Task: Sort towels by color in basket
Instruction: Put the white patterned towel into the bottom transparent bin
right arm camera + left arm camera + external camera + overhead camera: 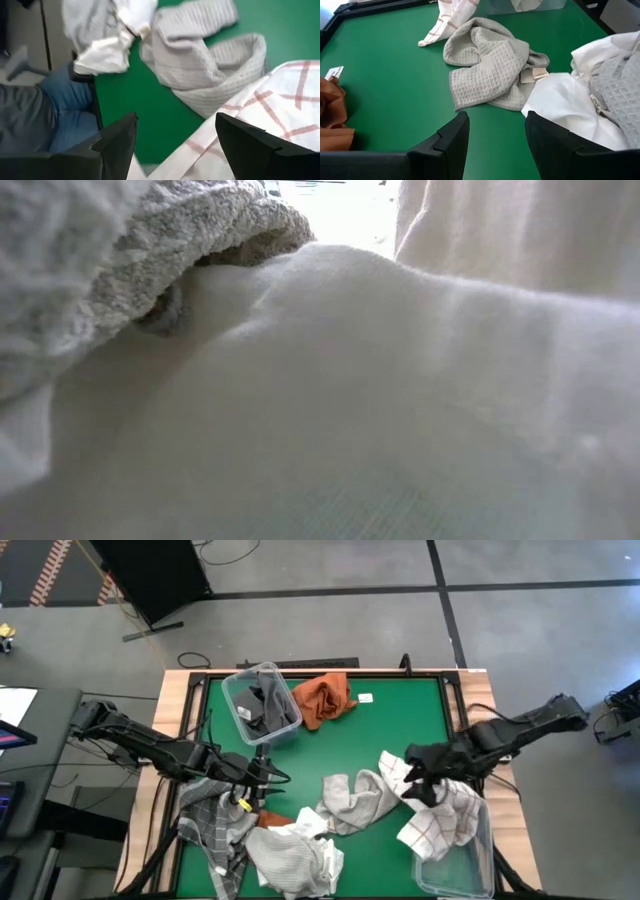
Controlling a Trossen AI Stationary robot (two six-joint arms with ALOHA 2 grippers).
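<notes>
My left gripper (268, 775) (495, 135) is open and empty over the green table, left of a light grey waffle towel (355, 802) (485, 65). My right gripper (418, 780) (175, 145) is open over the white towel with red grid lines (440, 815) (280, 100), whose near end hangs into a clear basket (480, 875). A dark grey towel (265, 705) lies in a second clear basket (240, 690) at the far left. The rust-orange towel (325, 698) lies beside it. A grey plaid towel (205, 825) and a plain white towel (295, 852) lie heaped at the near edge. My right gripper's fingers stand over a fold of the red-grid towel (200, 150), pointing down at a slant. I cannot tell whether they touch it.
In the low view, the white towel (400, 400) and grey cloth (150, 250) block nearly everything. A person's legs in blue jeans (60, 115) show beyond the table's near edge. Bare green table (400, 710) lies at the far right.
</notes>
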